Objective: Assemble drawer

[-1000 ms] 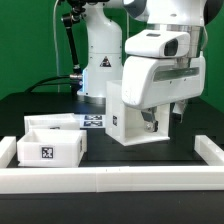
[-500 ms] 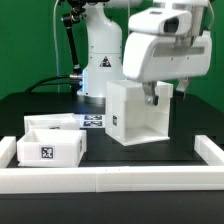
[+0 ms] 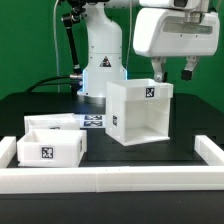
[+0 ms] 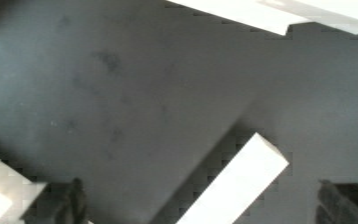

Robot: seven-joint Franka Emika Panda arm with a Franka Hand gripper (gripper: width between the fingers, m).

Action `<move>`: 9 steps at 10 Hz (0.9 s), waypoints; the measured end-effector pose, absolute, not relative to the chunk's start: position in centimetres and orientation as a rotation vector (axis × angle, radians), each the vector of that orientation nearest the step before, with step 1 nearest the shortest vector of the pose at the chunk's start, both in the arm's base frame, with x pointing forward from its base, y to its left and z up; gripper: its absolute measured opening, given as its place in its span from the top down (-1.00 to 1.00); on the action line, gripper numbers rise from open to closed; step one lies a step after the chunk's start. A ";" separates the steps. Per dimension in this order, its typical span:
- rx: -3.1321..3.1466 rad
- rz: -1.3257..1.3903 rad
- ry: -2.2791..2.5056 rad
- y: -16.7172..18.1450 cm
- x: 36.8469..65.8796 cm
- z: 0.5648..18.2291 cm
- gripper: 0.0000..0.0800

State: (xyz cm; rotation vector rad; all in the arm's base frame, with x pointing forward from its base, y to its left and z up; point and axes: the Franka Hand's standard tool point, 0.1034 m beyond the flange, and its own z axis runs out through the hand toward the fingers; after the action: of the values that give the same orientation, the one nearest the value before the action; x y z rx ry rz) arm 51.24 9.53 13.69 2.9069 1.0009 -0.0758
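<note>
The white drawer housing (image 3: 140,112) stands upright on the black table with its open side facing front and a marker tag on its top edge. Two open-top white trays (image 3: 48,146) sit one behind the other at the exterior view's left; the nearer one shows a tag. My gripper (image 3: 173,72) hangs open and empty above the housing's top right corner, clear of it. In the wrist view the fingers (image 4: 51,200) frame a slanted white housing wall (image 4: 250,178) over the dark table, with the gripper (image 4: 197,203) open.
The marker board (image 3: 95,121) lies flat behind the trays, left of the housing. The arm's white base (image 3: 100,60) stands at the back. A long low white rail (image 3: 110,178) edges the table's front and sides.
My gripper has let go of the housing and risen up and sideways from it. The housing stays standing on the table; the trays have not moved.
</note>
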 end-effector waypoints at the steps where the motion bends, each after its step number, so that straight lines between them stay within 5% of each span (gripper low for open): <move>1: 2.907 -0.076 1.001 9.5 51.2 13.7 -0.62; 9: 2.931 -0.140 0.949 10.0 43.1 14.0 -0.62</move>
State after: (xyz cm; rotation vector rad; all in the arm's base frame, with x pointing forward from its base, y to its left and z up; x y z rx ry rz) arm 43.11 9.98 14.02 2.9310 0.9491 -0.1399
